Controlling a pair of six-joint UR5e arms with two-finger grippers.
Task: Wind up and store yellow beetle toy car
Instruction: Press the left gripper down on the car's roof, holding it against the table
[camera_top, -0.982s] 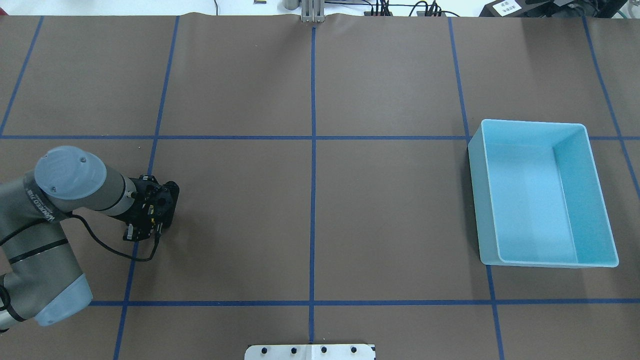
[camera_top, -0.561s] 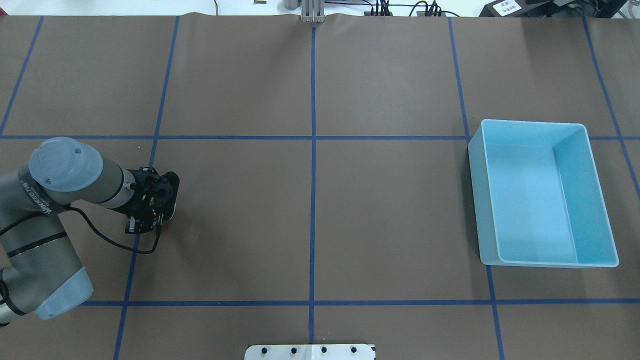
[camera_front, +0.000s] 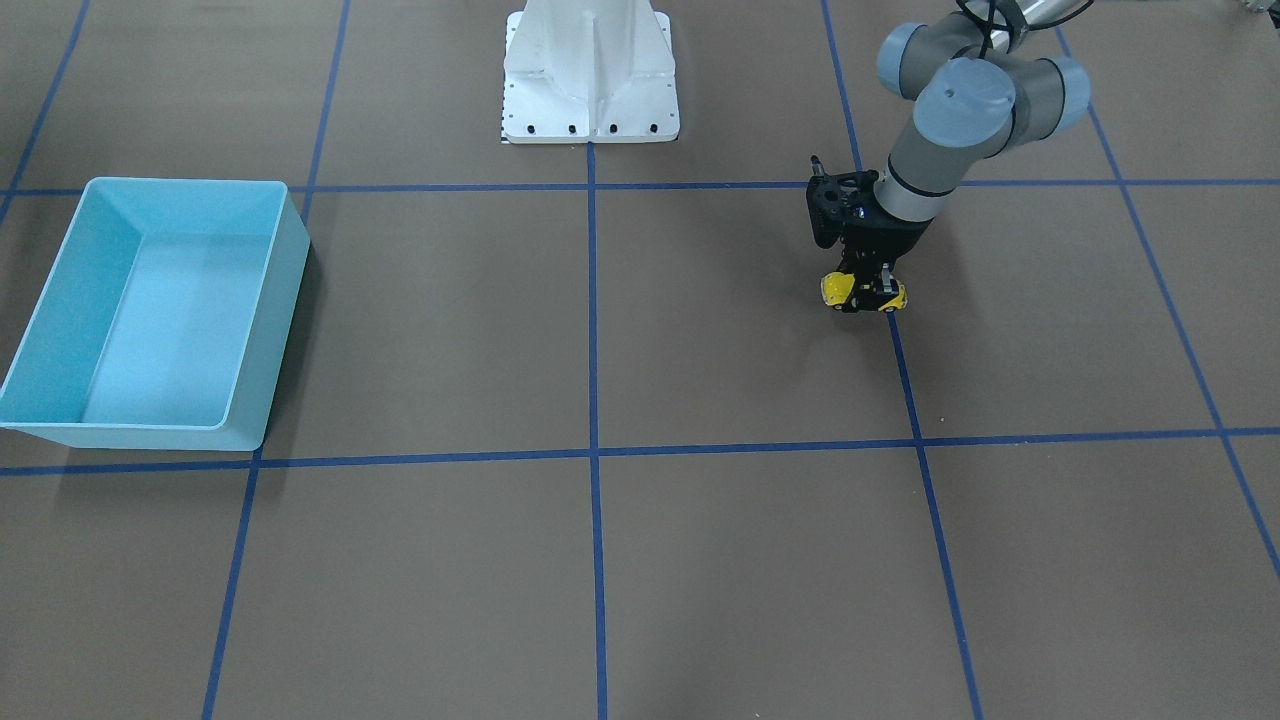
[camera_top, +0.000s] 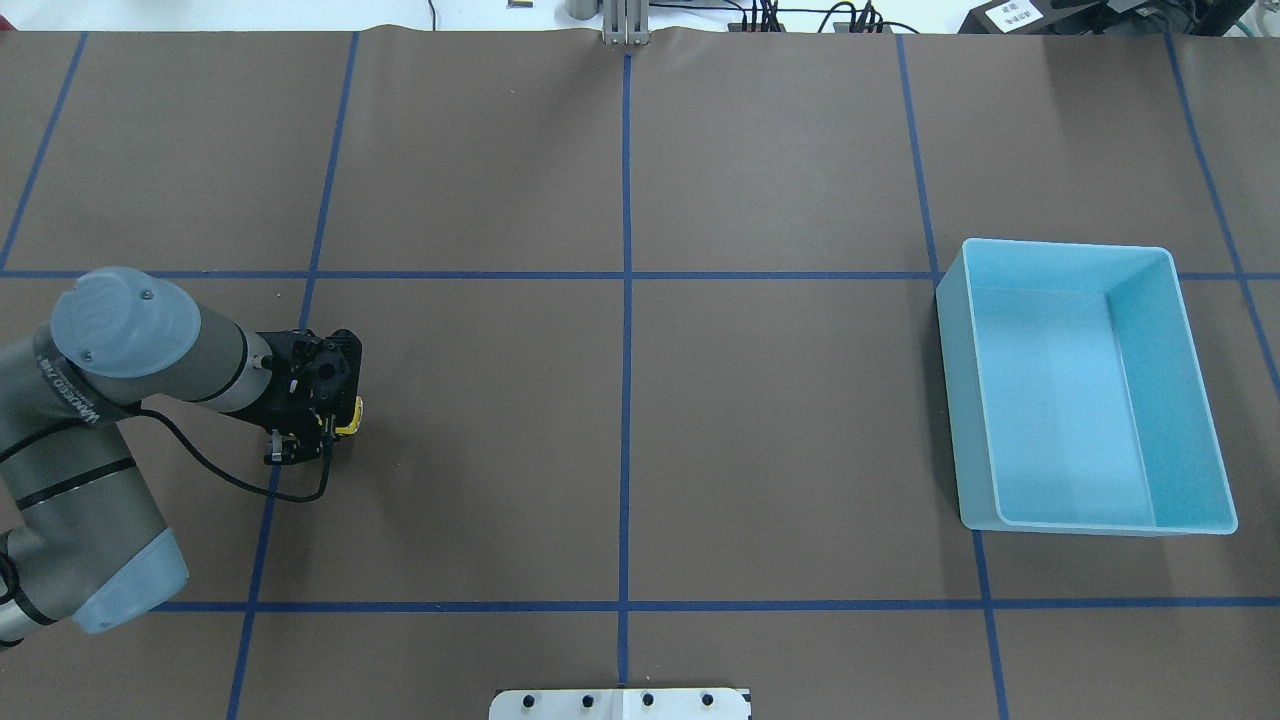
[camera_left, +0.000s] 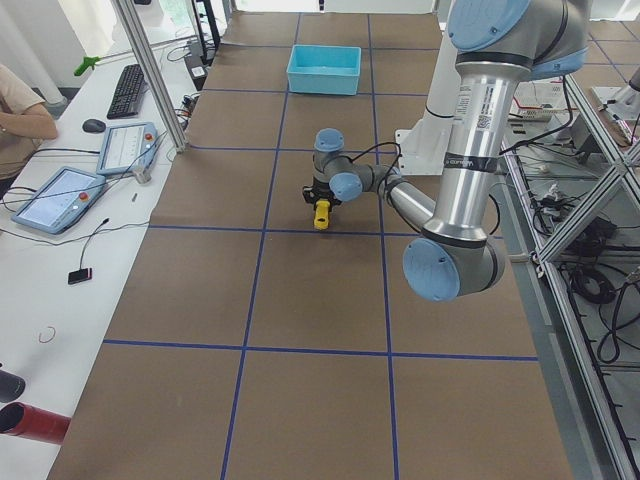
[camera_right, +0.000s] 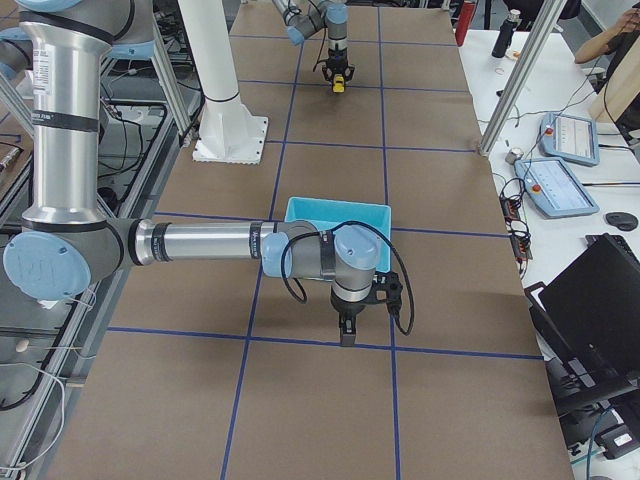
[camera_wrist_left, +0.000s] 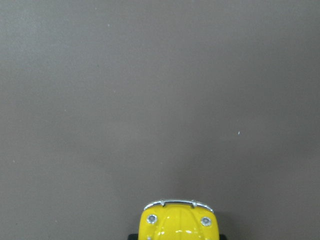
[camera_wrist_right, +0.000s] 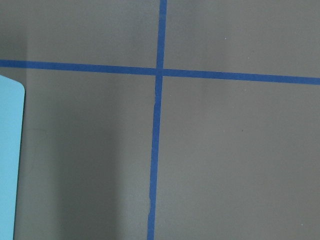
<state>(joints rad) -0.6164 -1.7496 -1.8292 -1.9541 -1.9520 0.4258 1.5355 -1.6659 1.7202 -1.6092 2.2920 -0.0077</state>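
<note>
left end effector (camera_front: 864, 297) gripping yellow beetle toy car (camera_front: 832, 290) | around it: flat tabletop (camera_front: 720, 360) with blue tape lines (camera_front: 592, 330) | far to its right: light blue bin (camera_front: 272, 320), upright walls, open top | behind and right of it: white robot base (camera_front: 590, 70) | beyond bin: right arm (camera_right: 200, 243) stretched out, right end effector (camera_right: 345, 332) well above tabletop

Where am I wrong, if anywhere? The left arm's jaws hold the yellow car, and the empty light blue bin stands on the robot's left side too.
Only the bin's side is wrong. The overhead exterior view shows the empty light blue bin on the robot's right side, far across the table from the yellow car, which the left arm's jaws do hold.
</note>
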